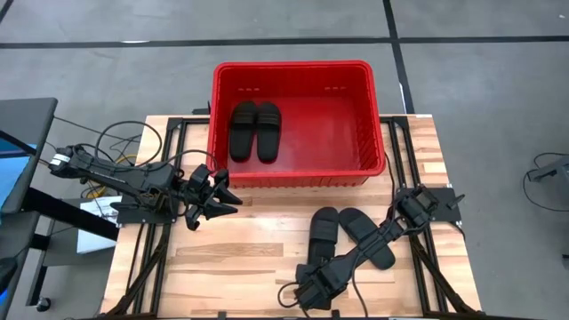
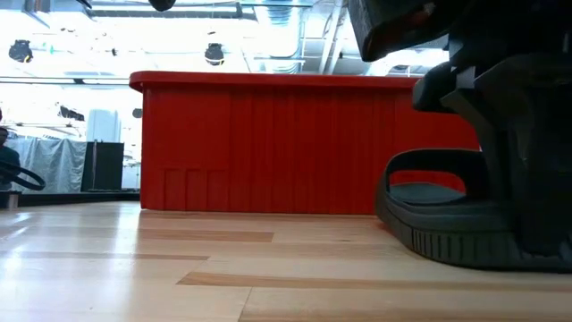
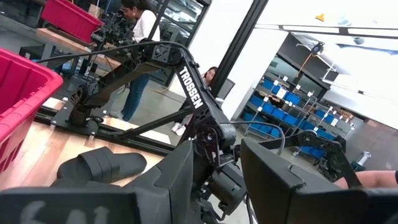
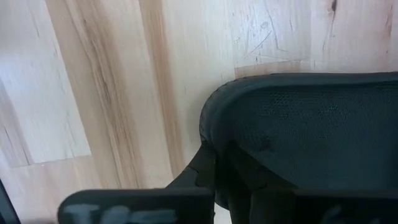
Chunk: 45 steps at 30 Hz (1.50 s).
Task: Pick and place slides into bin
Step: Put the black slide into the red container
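Note:
The red bin (image 1: 293, 69) stands at the table's far edge. Two black slides (image 1: 255, 130) lie side by side on its floor at the left. Two more slides lie on the wood near the right: one (image 1: 322, 233) under my right gripper (image 1: 316, 271), the other (image 1: 369, 236) flat beside it, partly under the right arm. My right gripper points down, shut at the near end of the first slide. My left gripper (image 1: 222, 197) hovers open in front of the bin's left corner, holding nothing. My right gripper is at the rim of the slide's sole at its near end (image 4: 211, 155) with its two fingers shut, coming from above and pointing down. The textured footbed (image 4: 311, 130) faces up. In the low view the sole (image 2: 447, 246) sits low over the wood; whether it is lifted clear, I cannot tell.
Black frame rails (image 1: 164, 178) run along both sides of the table, and cables (image 1: 116, 142) trail at the left. Bare wood (image 1: 240, 258) lies between the two arms. People stand in the room beyond (image 3: 140, 25).

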Available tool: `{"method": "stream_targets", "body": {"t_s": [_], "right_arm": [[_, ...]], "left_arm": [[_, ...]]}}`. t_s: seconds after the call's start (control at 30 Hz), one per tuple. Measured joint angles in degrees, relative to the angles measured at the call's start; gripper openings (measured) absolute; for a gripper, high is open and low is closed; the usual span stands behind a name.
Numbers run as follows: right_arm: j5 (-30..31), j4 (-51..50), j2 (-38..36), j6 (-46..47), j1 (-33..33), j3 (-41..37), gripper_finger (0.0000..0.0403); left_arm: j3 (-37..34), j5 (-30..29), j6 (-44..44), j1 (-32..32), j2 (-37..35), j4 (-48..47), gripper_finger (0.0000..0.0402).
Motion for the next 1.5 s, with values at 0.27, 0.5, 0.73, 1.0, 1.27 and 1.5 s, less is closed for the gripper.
{"method": "stream_targets", "body": {"t_s": [0.27, 0.5, 0.73, 1.0, 1.27, 1.5], "right_arm": [[-1.03, -5.08, 0.09, -2.48, 0.0, 2.24, 0.0001], [-1.12, -7.63, 0.09, -3.22, 0.06, 4.53, 0.0], [-0.2, -14.78, 0.07, -4.96, 0.15, 9.23, 0.0], [2.2, -22.4, -0.06, -6.02, 0.15, 16.84, 0.0001], [3.49, -29.82, -0.12, -6.57, 0.09, 26.27, 0.0001], [1.35, -29.95, -0.78, -8.98, 0.09, 31.71, 0.0001]], "left_arm": [[0.0, -0.02, 0.0, 0.0, 0.0, -0.32, 0.0125], [0.0, -0.04, -0.17, 0.0, 0.0, -0.83, 0.0125], [0.0, -0.09, -0.17, 0.0, 0.0, -1.09, 0.0125], [0.0, -0.26, -0.18, 0.0, 0.0, -1.11, 0.0125], [0.0, -0.24, -0.4, 0.0, 0.0, -1.11, 0.0125], [0.0, -0.23, -0.75, 0.0, 0.0, -1.13, 0.0125]]}}
